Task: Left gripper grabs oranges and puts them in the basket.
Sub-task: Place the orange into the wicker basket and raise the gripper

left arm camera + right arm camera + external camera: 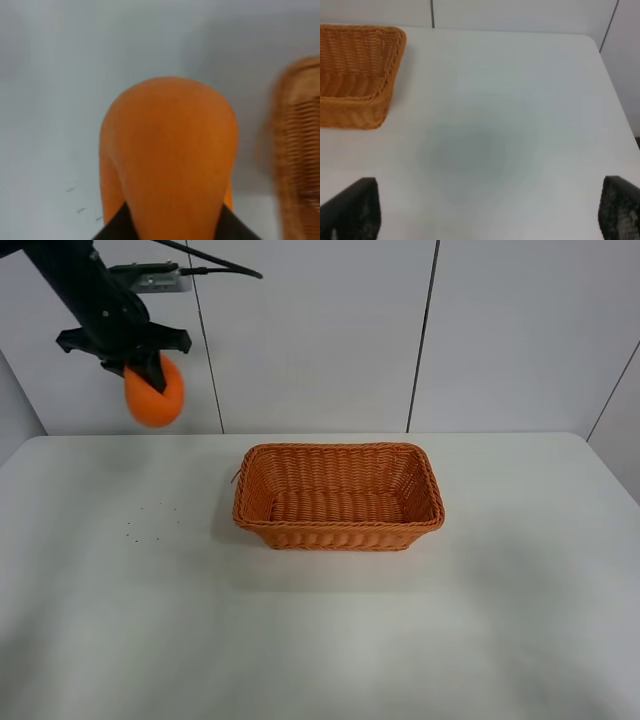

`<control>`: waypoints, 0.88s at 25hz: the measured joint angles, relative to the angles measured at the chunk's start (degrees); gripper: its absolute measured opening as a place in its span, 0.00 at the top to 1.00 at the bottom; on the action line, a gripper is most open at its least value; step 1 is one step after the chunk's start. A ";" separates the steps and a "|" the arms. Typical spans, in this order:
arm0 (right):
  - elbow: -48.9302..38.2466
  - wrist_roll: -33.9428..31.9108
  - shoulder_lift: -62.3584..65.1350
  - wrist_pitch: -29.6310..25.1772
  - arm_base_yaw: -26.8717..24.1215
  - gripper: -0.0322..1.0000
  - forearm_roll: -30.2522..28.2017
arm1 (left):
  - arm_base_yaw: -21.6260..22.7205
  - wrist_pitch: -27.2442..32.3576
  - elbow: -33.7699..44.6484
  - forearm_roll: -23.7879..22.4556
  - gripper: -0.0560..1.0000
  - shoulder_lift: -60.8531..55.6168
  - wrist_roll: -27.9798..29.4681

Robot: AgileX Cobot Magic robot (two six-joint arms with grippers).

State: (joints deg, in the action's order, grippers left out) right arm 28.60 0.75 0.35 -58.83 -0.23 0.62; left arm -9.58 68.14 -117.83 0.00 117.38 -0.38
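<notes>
Orange-brown wicker forms the one basket (340, 449), which sits near the middle of the white table (110, 620), and all of its woven floor shows. There is one orange (155, 398), bright and round, held high in the air at the far left of the scene, well apart from the basket. The left gripper (152, 380), a black claw on a black arm, has its jaws clamped on the fruit from above. In the left wrist view the fruit fills the middle, with the basket's edge blurred to one side. The right gripper (485, 210) hangs over the table to the right of the basket, its two black fingers (350, 210) spread wide. A few small dark specks (150, 520) dot the table left of the basket
</notes>
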 joint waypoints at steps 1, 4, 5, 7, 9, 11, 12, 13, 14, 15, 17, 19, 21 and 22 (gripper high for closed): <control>0.00 0.00 0.00 0.00 0.00 0.30 0.00 | -1.74 0.00 -0.81 0.00 0.71 0.29 0.38; 0.00 0.00 0.00 0.00 0.00 0.30 0.00 | -6.54 0.00 -2.97 0.33 0.71 2.01 1.02; 0.00 0.00 0.00 0.00 0.00 0.30 0.00 | -8.14 -0.05 -3.58 0.33 0.71 2.95 1.20; 0.00 0.00 0.00 0.00 0.00 0.30 0.00 | -10.96 -0.05 -5.28 0.33 0.71 4.99 1.58; 0.00 0.00 0.00 0.00 0.00 0.30 0.00 | -13.84 -0.05 -7.06 0.33 0.71 7.48 2.09; 0.00 0.00 0.00 0.00 0.00 0.30 0.00 | -16.37 -0.05 -8.58 0.33 0.71 9.49 2.34; 0.00 0.00 0.00 0.00 0.00 0.30 0.00 | -17.66 -0.05 -8.96 0.33 0.71 10.57 2.36; 0.00 0.00 0.00 0.00 0.00 0.30 0.00 | -18.88 -0.11 -9.21 0.40 0.71 11.42 2.41; 0.00 0.00 0.00 0.00 0.00 0.30 0.00 | -19.81 -0.18 -9.35 0.40 0.71 12.50 2.41; 0.00 0.00 0.00 0.00 0.00 0.30 0.00 | -20.78 -0.41 -9.35 0.40 0.71 13.54 2.41; 0.00 0.00 0.00 0.00 0.00 0.30 0.00 | -22.35 -1.84 -9.35 0.53 0.71 15.54 2.53; 0.00 0.00 0.00 0.00 0.00 0.30 0.00 | -23.21 -3.53 -9.41 0.65 0.71 17.81 2.53; 0.00 0.00 0.00 0.00 0.00 0.30 0.00 | -23.49 -4.78 -9.41 0.80 0.71 19.91 2.53; 0.00 0.00 0.00 0.00 0.00 0.30 0.00 | -23.56 -5.25 -9.41 1.31 0.71 21.01 2.64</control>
State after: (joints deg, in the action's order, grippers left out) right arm 28.60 0.75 0.35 -58.83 -0.23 0.62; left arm -33.14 62.89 -127.24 1.31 138.38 2.26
